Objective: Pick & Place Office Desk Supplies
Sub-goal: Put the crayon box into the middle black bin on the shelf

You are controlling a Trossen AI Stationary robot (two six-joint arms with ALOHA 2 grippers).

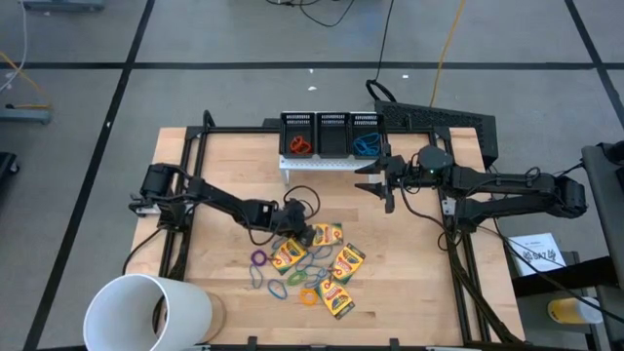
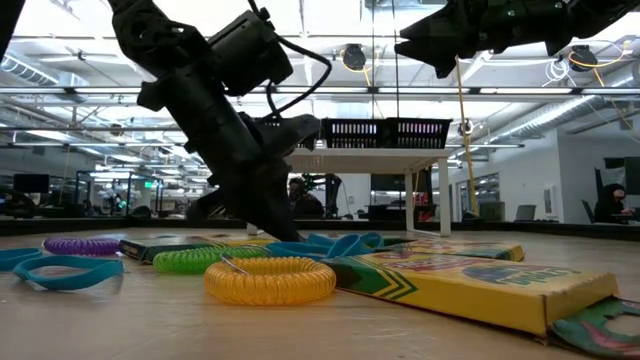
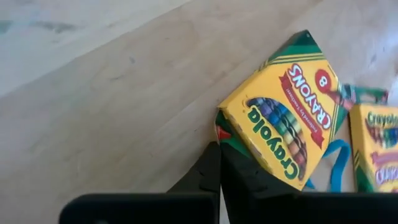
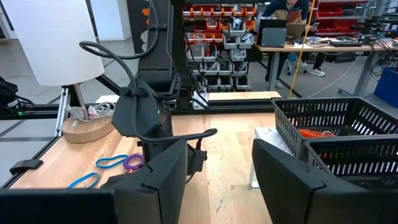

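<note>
A yellow coil band lies near us; behind it the left gripper sits pinched shut beside the crayon box (corner touching). The right gripper hangs partly open, well apart from that box.

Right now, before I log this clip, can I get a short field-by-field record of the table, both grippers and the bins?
surface: light wooden table
left gripper: shut, down at the pile's edge beside a yellow-and-green crayon box; a grip on anything cannot be seen
right gripper: open, held in the air near the bins, holding nothing
pile: flat crayon boxes mixed with coloured rubber-band loops
bins: row of three black mesh bins on a white stand, orange and blue items inside
other: large white cup, near corner
</note>
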